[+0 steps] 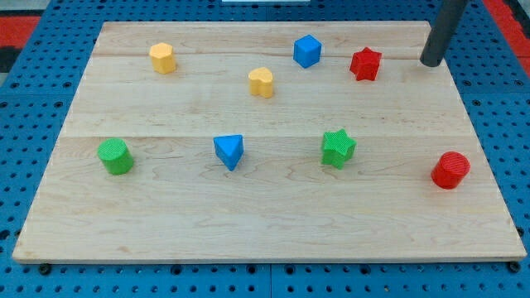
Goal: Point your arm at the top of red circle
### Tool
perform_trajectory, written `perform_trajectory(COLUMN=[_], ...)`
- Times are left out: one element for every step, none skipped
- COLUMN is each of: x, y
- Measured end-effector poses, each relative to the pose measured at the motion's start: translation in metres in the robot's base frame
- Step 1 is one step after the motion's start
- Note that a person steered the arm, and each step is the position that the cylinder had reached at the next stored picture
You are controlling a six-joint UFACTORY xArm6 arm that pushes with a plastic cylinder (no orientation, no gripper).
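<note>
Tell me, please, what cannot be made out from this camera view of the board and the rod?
- The rod's upper part and the arm: cut off by the view's top edge; only the lower end with my tip shows, at the view's right of the red star.
- Whether my tip touches the board: the single view cannot settle it.
- The far sides of the red circle and other blocks: hidden by the blocks themselves.
</note>
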State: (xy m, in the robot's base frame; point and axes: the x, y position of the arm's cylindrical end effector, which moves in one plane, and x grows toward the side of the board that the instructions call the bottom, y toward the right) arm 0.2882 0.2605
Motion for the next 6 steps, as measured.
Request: perform_trajectory(x=[-0.017,-0.003,0.035,0.079,0.137,0.171], y=[-0.001,0.000,0.000,0.001,-0.005,-0.046])
